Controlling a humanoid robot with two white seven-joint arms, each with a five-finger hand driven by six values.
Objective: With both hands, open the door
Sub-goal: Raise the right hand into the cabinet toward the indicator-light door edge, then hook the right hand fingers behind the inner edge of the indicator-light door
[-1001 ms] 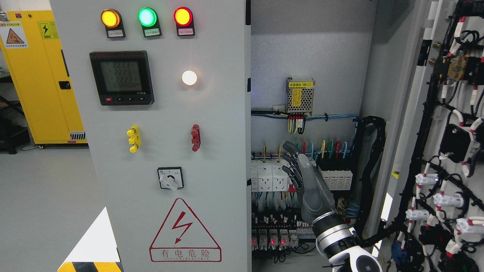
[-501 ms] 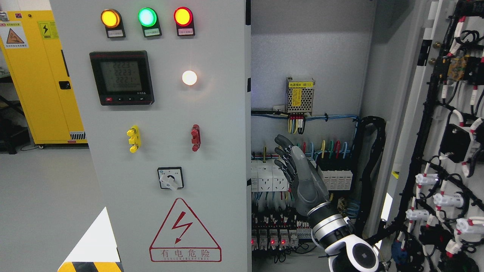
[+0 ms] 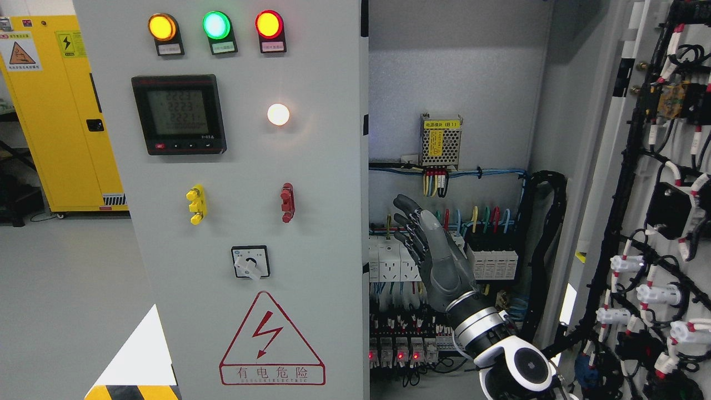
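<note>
Head view is showing the right hand [image 3: 430, 250] hanging inside the cabinet, fingers [image 3: 408, 222] spread and extended, gripping nothing, its arm coming in from the lower right. The left door [image 3: 239, 200] is filling the left and middle of the picture, its free edge standing just left of the hand; the right door [image 3: 655, 222] is standing wide open at the far right. The left door's long axis is running vertical, its panel facing the camera, so it is looking closed or nearly so.

Live wiring [image 3: 472, 219] and breakers [image 3: 391, 261] are lying close behind the fingers; drifting deeper is risking snagging cables. Fingers slipping off the thin door edge is the other likely failure.
</note>
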